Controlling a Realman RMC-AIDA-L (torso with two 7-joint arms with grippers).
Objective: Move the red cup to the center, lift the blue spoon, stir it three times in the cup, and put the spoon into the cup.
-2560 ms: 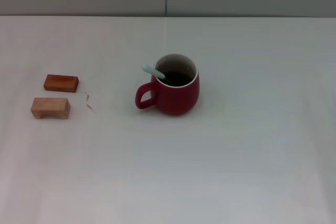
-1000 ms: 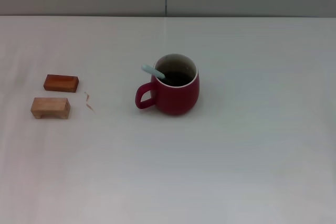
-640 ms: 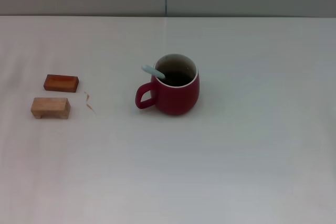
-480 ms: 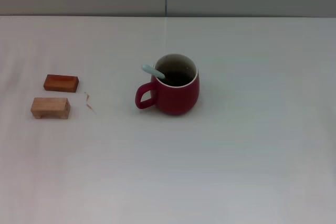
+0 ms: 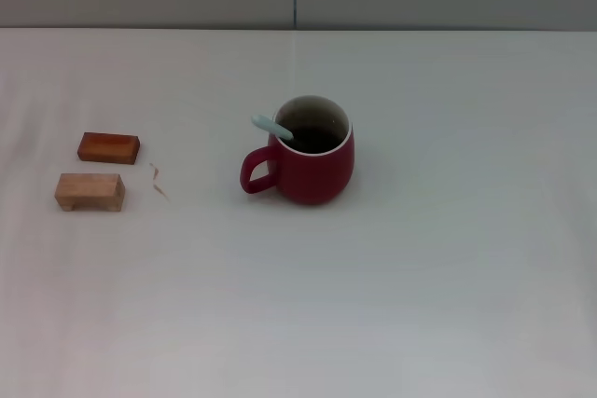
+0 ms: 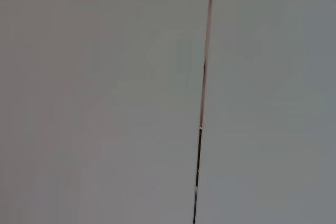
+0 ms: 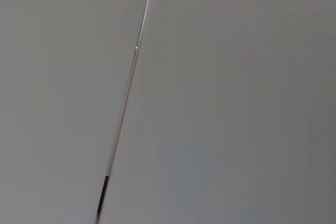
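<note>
The red cup [image 5: 312, 163] stands upright near the middle of the white table [image 5: 420, 258], its loop handle pointing left. The blue spoon [image 5: 271, 127] rests inside the cup, its pale-blue handle leaning out over the left rim; its bowl is hidden in the dark interior. Neither gripper shows in the head view. Both wrist views show only a grey wall panel with a thin seam.
Two small wooden blocks lie at the left: a reddish-brown one [image 5: 109, 147] and a lighter tan one [image 5: 90, 191] just in front of it. A small thin scrap [image 5: 159, 180] lies to their right. A grey wall runs behind the table.
</note>
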